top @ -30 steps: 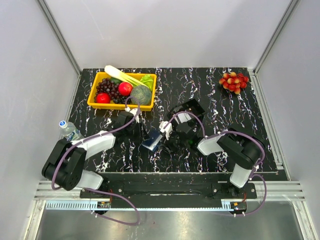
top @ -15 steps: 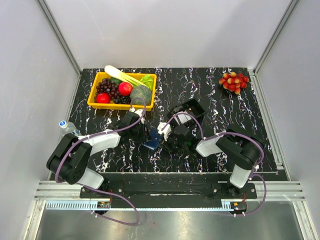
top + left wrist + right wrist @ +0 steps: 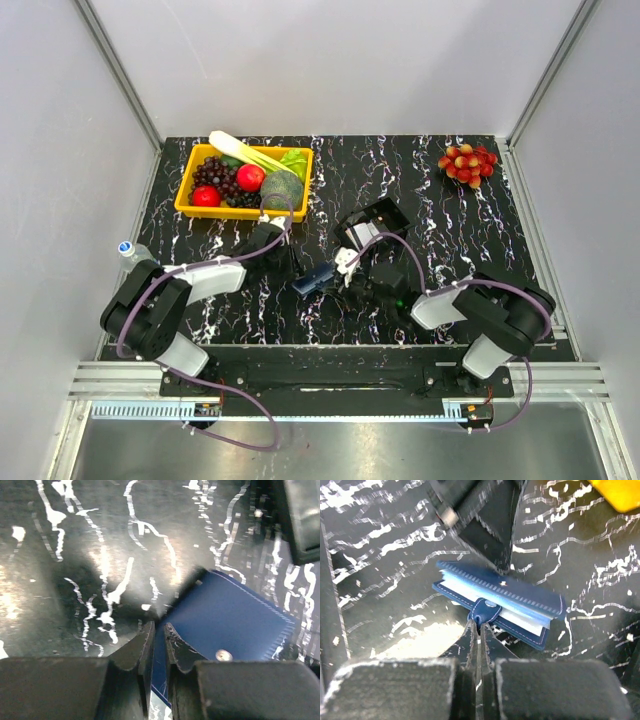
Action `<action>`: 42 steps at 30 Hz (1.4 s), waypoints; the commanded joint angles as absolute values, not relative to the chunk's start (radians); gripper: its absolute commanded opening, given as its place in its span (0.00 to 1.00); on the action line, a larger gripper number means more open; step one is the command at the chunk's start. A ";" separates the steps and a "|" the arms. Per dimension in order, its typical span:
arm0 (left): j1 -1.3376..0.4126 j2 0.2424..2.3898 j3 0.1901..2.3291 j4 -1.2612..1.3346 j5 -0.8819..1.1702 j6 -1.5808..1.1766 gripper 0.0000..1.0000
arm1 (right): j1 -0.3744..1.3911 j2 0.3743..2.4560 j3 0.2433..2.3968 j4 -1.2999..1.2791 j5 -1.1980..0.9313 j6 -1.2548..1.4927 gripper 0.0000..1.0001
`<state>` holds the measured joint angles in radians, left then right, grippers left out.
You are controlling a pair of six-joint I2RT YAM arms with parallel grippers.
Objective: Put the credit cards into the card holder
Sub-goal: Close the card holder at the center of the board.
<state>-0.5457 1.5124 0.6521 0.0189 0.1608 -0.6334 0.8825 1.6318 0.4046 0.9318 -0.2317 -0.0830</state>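
Observation:
The dark-blue card holder lies near the middle of the table between both grippers. In the right wrist view the card holder gapes slightly, with a white layer showing between its covers; I cannot tell whether that is a credit card. My right gripper is shut on the holder's snap tab. My left gripper is closed on the opposite edge of the card holder, with blue cover between its fingers. In the top view the left gripper and right gripper flank it. No loose credit cards are clearly visible.
A black open tray stands just behind the holder, with something pale inside. A yellow basket of fruit and vegetables is at the back left, a red fruit bunch at the back right, and a water bottle at the left edge.
Both grippers have closed on the card holder. The right gripper has drawn back to the right. The holder has turned and now lies flatter and more crosswise.

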 commanded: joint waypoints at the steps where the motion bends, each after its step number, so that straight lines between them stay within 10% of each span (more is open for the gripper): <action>1: -0.537 1.575 0.652 -0.061 0.067 -0.635 0.17 | 0.903 1.543 0.387 1.075 -0.270 -0.035 0.00; 26: -0.620 1.483 0.575 0.115 0.276 -0.561 0.04 | 0.989 1.701 0.348 1.348 0.020 -0.074 0.22; 31: -0.638 1.476 0.571 0.127 0.301 -0.545 0.04 | 0.992 1.666 0.360 1.217 0.005 -0.041 0.39; 42: -0.698 1.500 0.621 0.143 0.272 -0.580 0.04 | 0.992 1.398 0.365 0.804 0.156 0.090 0.40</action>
